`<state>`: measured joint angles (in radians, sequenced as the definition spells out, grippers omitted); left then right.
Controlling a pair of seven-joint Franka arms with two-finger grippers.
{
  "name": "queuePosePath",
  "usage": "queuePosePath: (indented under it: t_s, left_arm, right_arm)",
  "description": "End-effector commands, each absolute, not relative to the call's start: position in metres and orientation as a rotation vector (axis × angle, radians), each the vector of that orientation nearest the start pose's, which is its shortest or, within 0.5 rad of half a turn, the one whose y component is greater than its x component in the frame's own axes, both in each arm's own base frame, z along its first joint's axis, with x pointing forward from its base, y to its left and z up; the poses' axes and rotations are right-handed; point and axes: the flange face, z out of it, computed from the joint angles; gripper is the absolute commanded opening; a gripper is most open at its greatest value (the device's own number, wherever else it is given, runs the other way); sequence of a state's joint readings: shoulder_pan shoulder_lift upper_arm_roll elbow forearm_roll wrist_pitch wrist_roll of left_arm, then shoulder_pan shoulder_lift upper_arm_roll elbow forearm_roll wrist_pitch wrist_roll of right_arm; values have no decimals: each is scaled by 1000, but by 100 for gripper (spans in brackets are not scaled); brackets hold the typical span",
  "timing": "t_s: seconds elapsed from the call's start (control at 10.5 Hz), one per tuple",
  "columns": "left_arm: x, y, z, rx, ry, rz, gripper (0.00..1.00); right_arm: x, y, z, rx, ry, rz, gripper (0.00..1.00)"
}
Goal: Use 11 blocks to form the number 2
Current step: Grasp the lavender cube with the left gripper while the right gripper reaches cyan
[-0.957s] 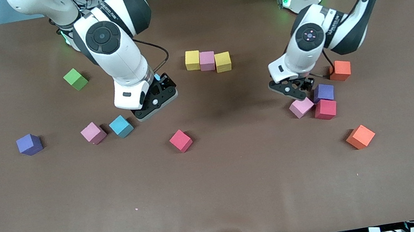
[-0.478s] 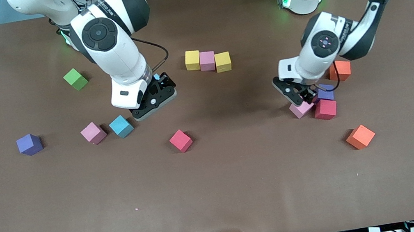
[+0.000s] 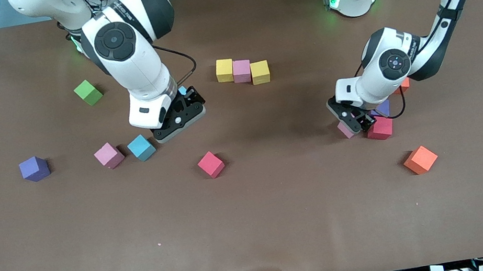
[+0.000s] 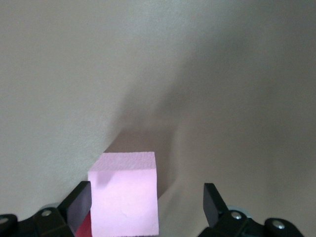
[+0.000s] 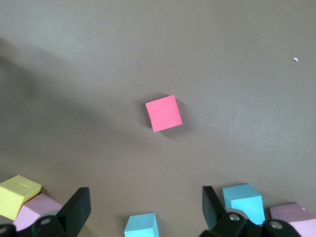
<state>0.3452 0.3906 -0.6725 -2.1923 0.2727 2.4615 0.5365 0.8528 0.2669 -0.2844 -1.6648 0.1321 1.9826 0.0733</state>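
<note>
A yellow cube, a pink cube and a yellow cube stand in a row mid-table. My left gripper is open above a pink cube; in the left wrist view that cube sits close to one finger. A red cube and a purple cube touch it. My right gripper is open above a light blue cube, which also shows in the right wrist view.
Loose cubes: pink, light blue, purple, red, orange, and an orange one mostly hidden by the left arm. A green cube stands toward the right arm's end.
My left gripper has come down toward the pink cube, but its fingers are still above it. The right arm has barely moved.
</note>
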Motion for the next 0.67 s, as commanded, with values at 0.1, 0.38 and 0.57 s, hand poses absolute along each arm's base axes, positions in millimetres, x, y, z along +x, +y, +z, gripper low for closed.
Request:
queuePosePath:
  t_s: [0.1,0.38,0.57]
  left_arm:
    - [532,-165,230,-2755,1606,29,100]
    - [533,-164,230,-2766,1588,28,100]
    - [531,-165,223,-2777,1578,46,100]
  right_arm:
    - [521,369,471,-2988,-682,-33,100]
    - [521,366,474,-2988,-678,-32,100]
    - [525,362,474,-2988,-705,-35,100]
